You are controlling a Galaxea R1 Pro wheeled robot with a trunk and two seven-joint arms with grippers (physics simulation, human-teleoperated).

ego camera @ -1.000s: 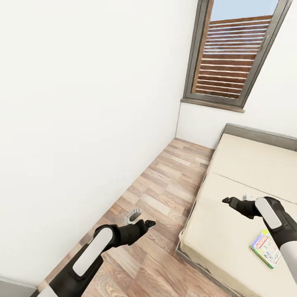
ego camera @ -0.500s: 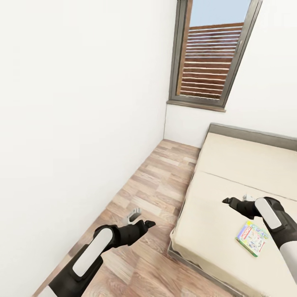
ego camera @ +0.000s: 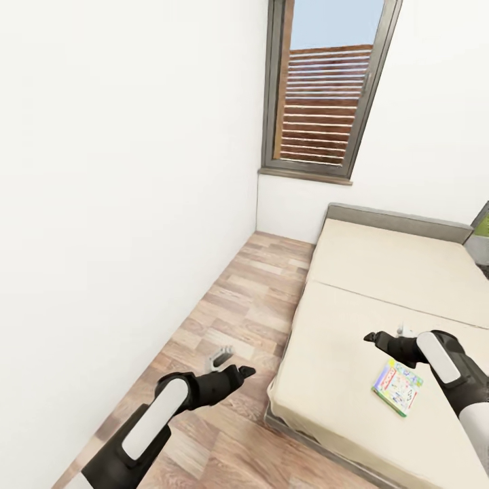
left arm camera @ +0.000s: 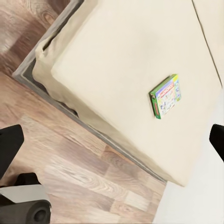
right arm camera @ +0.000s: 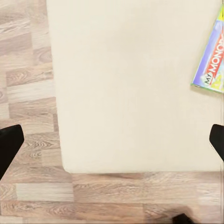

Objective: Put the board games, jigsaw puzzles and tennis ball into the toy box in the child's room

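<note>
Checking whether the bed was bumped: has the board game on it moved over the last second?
No. The board game keeps its place on the bed, as far from the mattress edge as before; the whole view shifted because the camera turned.

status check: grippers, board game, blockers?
Left gripper open, empty, over floor. Right gripper open, empty, above bed. Board game flat on bed, untouched. Nothing blocking it.

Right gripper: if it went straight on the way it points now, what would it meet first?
Probably the bed. The right wrist view looks along the open fingers onto bare mattress near its edge, with the board game off to one side of that line. Depth is unclear, so this is a judgement.
</note>
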